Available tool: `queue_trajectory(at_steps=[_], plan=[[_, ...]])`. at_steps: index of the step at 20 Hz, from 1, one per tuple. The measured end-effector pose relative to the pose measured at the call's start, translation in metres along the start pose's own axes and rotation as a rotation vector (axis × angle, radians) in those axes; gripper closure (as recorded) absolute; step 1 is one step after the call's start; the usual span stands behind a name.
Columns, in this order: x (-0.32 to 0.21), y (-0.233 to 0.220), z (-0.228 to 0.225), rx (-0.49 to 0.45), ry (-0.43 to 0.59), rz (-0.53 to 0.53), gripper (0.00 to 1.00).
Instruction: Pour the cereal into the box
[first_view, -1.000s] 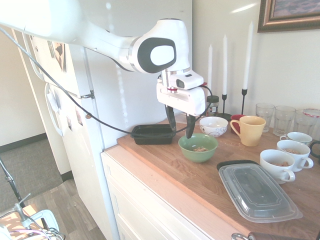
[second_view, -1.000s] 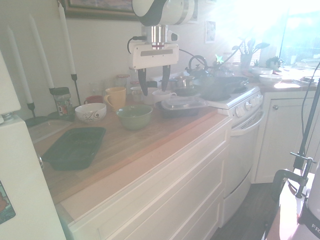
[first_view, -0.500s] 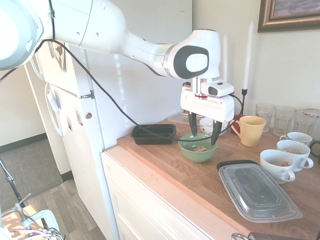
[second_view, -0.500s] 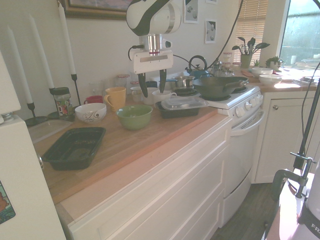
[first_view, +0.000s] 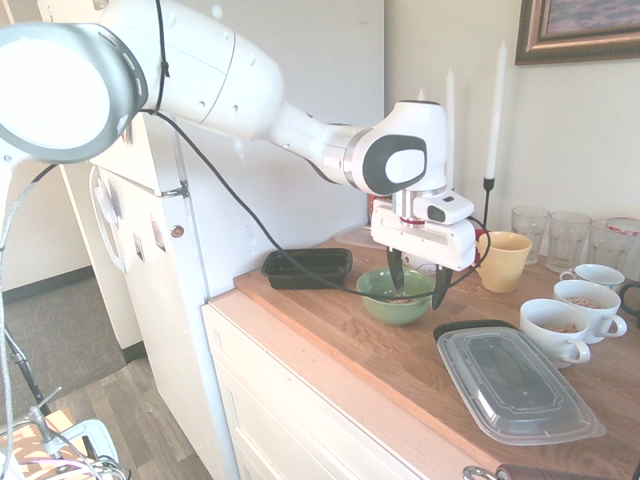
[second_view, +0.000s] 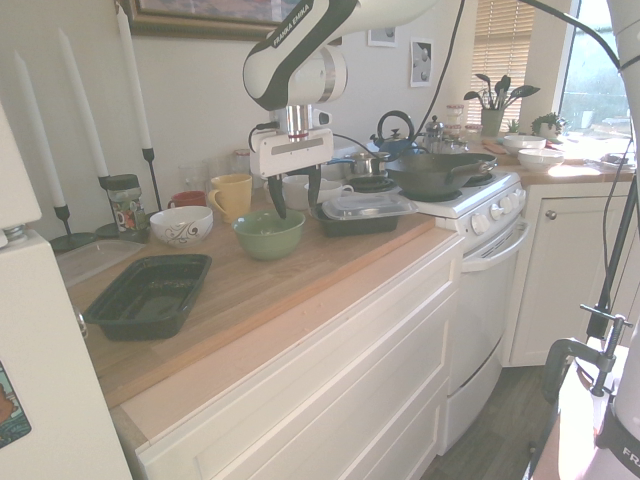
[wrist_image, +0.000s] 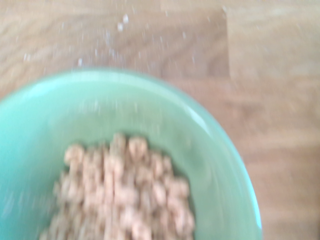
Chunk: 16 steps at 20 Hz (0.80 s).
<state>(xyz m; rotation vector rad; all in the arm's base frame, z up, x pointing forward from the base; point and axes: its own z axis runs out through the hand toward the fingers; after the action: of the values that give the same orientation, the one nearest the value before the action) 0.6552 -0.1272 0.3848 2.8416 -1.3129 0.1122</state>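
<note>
The cereal (wrist_image: 125, 195) is a small heap of tan bits in the bottom of a green bowl (first_view: 385, 305) that stands on the wooden counter. It also shows as a pale patch in the first exterior view, cereal (first_view: 400, 298). My gripper (first_view: 418, 286) is open and hangs low at the bowl, one finger over its inside and the other outside the rim on the side away from the box. The box (first_view: 307, 268) is a shallow black tray near the counter's fridge end, empty, box (second_view: 148, 293). From the other side, the gripper (second_view: 296, 198) stands at the far rim of the green bowl (second_view: 268, 235).
A container with a clear lid (first_view: 515, 385) lies beside the bowl. A yellow mug (first_view: 500, 262), a white patterned bowl (second_view: 181, 224), white cups (first_view: 556, 330), glasses (first_view: 570, 238) and candles (first_view: 494, 110) crowd the back. The fridge (first_view: 200, 250) borders the counter; a stove (second_view: 460, 200) stands at the other end.
The gripper has travelled from the box side of the bowl across to its far rim and has come lower. Its jaws stayed open. Bowl and box have not moved.
</note>
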Motion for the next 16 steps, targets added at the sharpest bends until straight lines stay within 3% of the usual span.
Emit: queue_trajectory(at_steps=[8, 9, 16], plan=[[0.017, -0.025, 0.028, 0.001, 0.001, -0.008, 0.00], [0.017, -0.027, 0.030, 0.000, 0.000, -0.009, 1.00], [0.022, -0.028, 0.030, 0.005, -0.012, 0.004, 1.00]])
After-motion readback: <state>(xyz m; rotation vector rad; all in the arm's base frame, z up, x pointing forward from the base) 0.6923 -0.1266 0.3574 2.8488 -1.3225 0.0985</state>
